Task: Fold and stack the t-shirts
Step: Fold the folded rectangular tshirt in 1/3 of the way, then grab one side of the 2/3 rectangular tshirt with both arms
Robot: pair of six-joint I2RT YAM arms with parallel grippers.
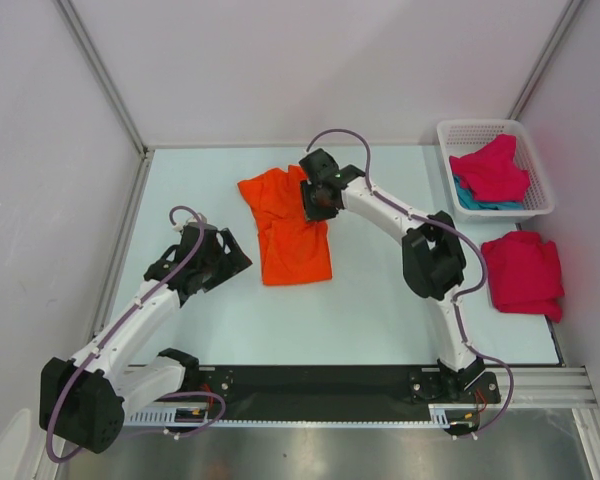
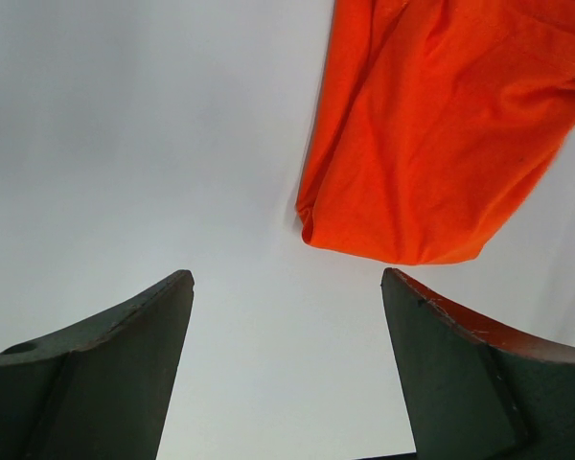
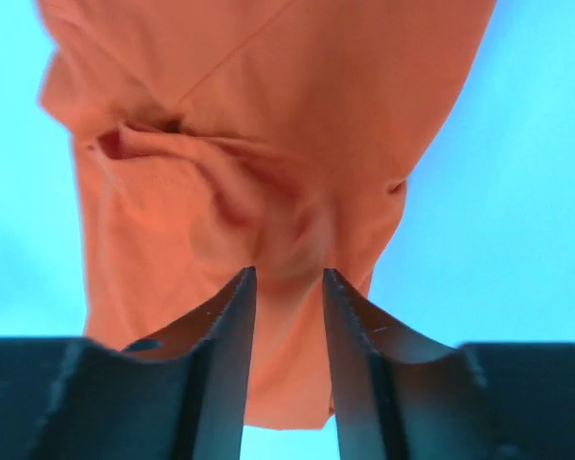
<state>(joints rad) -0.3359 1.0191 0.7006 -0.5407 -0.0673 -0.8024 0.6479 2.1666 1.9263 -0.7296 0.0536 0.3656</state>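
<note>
Tabletop: a pale blue-green flat tabletop [image 1: 380, 310] with both arm bases at its near edge.
Orange shirt: a bright orange short-sleeved cloth t-shirt [image 1: 292, 240] [image 2: 431, 144] [image 3: 268, 144] lies partly folded near the middle of the tabletop, somewhat toward the far edge, with its hem end toward the near edge.
Basket: a white plastic mesh basket [image 1: 477, 124] stands in the far right corner.
Folded shirt: a magenta-red cloth t-shirt folded into a rough square [image 1: 523, 272] rests on the tabletop at the right edge, near the basket on its near side.
Basket contents: a crumpled magenta-red t-shirt [image 1: 492, 170] lies on top of a teal t-shirt [image 1: 472, 200], of which only a strip shows.
Left gripper [image 1: 242, 262] [image 2: 286, 278]: it is over bare tabletop just beside the orange shirt's near left corner; the jaws are spread wide and hold nothing.
Right gripper [image 1: 315, 200] [image 3: 287, 273]: it is over the far right part of the orange shirt; the jaws are partly open and still opening, with a puckered fold of the cloth loose below them.
</note>
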